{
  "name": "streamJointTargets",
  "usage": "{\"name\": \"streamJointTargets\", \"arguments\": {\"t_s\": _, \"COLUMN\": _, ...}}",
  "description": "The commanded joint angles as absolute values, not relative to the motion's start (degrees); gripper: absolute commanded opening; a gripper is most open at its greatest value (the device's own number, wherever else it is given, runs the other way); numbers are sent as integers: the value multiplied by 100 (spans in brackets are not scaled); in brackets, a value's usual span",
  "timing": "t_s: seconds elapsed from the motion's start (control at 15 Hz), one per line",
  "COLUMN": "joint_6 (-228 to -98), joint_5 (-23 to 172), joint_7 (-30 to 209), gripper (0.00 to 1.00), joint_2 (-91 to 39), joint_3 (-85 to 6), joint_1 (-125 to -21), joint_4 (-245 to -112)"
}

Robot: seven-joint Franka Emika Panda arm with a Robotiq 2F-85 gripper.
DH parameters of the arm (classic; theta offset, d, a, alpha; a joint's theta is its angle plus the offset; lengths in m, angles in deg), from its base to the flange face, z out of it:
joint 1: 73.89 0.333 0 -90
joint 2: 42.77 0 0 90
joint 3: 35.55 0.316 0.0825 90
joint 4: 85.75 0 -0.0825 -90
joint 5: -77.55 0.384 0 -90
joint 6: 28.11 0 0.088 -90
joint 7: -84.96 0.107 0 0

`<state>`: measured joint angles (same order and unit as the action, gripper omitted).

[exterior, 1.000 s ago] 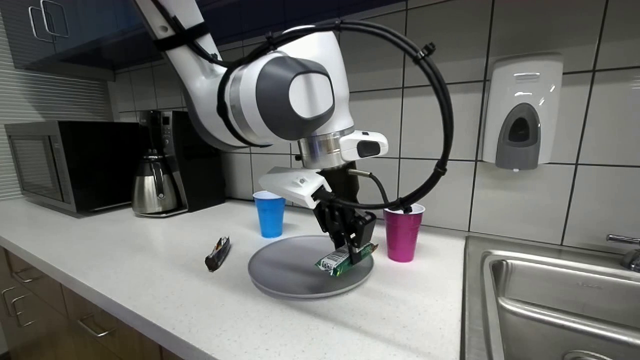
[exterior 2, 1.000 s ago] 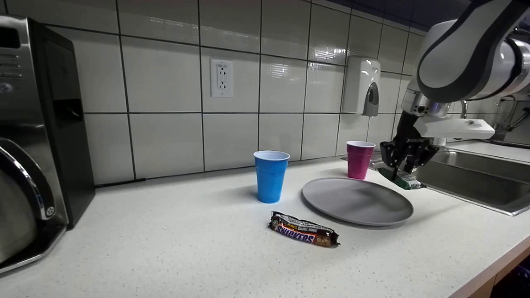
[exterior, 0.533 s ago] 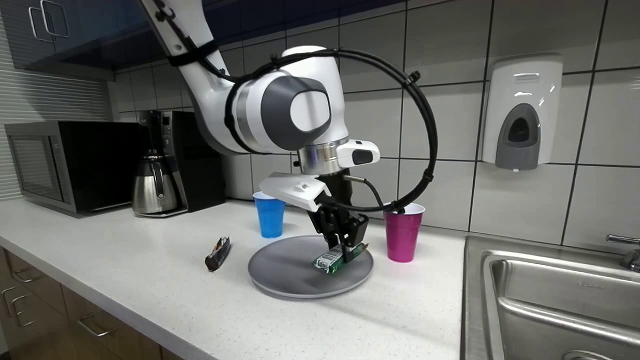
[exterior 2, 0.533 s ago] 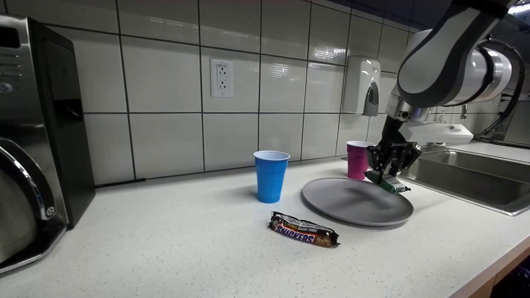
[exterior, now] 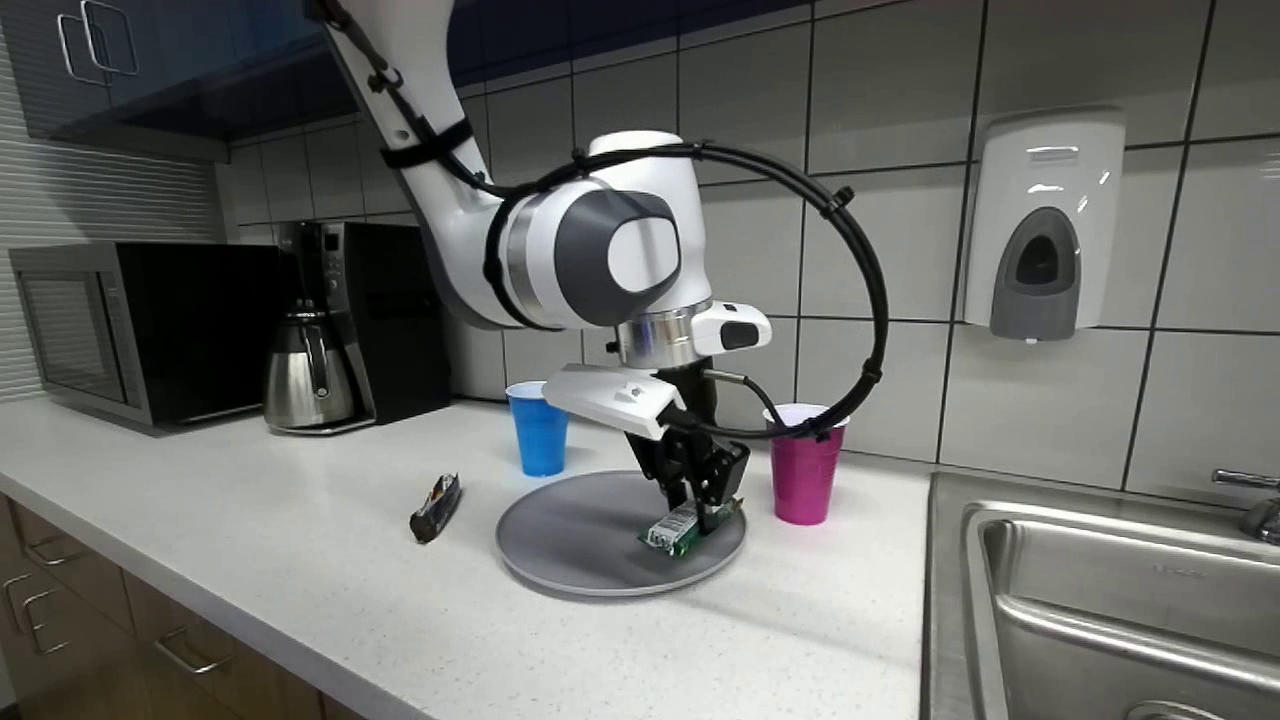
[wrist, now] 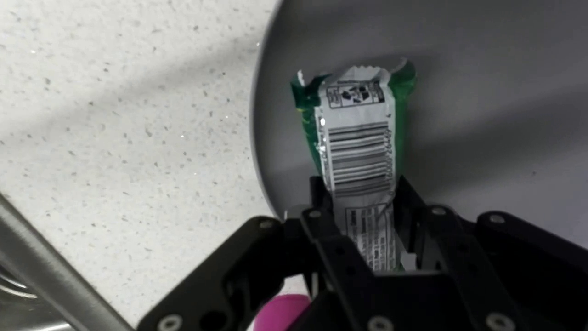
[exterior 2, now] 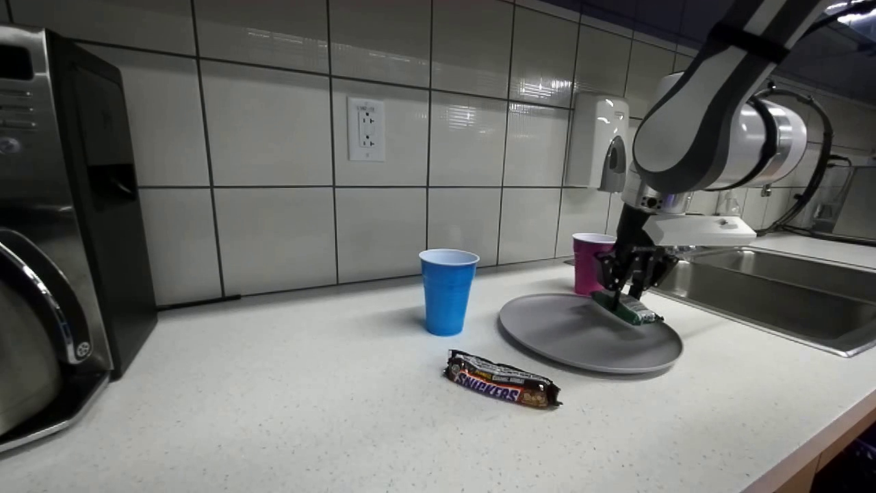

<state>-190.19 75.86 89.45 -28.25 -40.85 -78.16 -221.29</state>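
My gripper (wrist: 360,189) is shut on a green-and-white wrapped bar (wrist: 360,151), one finger on each side, barcode facing up. The bar is low over the right part of a round grey plate (exterior: 580,545), which shows in both exterior views. I cannot tell whether the bar touches the plate. The near end of the bar is hidden by the gripper in the wrist view. A magenta cup (exterior: 803,480) stands close behind the gripper (exterior 2: 626,301). A brown Snickers bar (exterior 2: 503,382) lies on the counter beside the plate. A blue cup (exterior 2: 448,294) stands upright behind it.
A steel sink (exterior: 1130,600) is set into the counter at the right. A coffee maker (exterior: 390,320) with a steel carafe and a microwave (exterior: 190,330) stand at the left. A soap dispenser (exterior: 1045,220) hangs on the tiled wall.
The arm has carried the green bar from near the plate's sink-side edge to over the plate and lowered it. The plate, the cups and the Snickers bar have not moved.
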Motion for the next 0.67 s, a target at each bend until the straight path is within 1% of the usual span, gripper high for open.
{"name": "streamJointTargets", "arguments": {"t_s": 0.0, "joint_6": -18861, "joint_5": 7708, "joint_7": 8676, "gripper": 69, "joint_2": -2766, "joint_3": -4001, "joint_1": -7872, "joint_4": -21921}}
{"name": "streamJointTargets", "arguments": {"t_s": 0.27, "joint_6": -18879, "joint_5": 7669, "joint_7": 8665, "gripper": 98, "joint_2": -2927, "joint_3": -3984, "joint_1": -7826, "joint_4": -21998}}
{"name": "streamJointTargets", "arguments": {"t_s": 0.33, "joint_6": -18882, "joint_5": 7668, "joint_7": 8658, "gripper": 100, "joint_2": -2972, "joint_3": -3971, "joint_1": -7816, "joint_4": -22024}}
{"name": "streamJointTargets", "arguments": {"t_s": 0.6, "joint_6": -18875, "joint_5": 7691, "joint_7": 8554, "gripper": 100, "joint_2": -3250, "joint_3": -3821, "joint_1": -7739, "joint_4": -22210}}
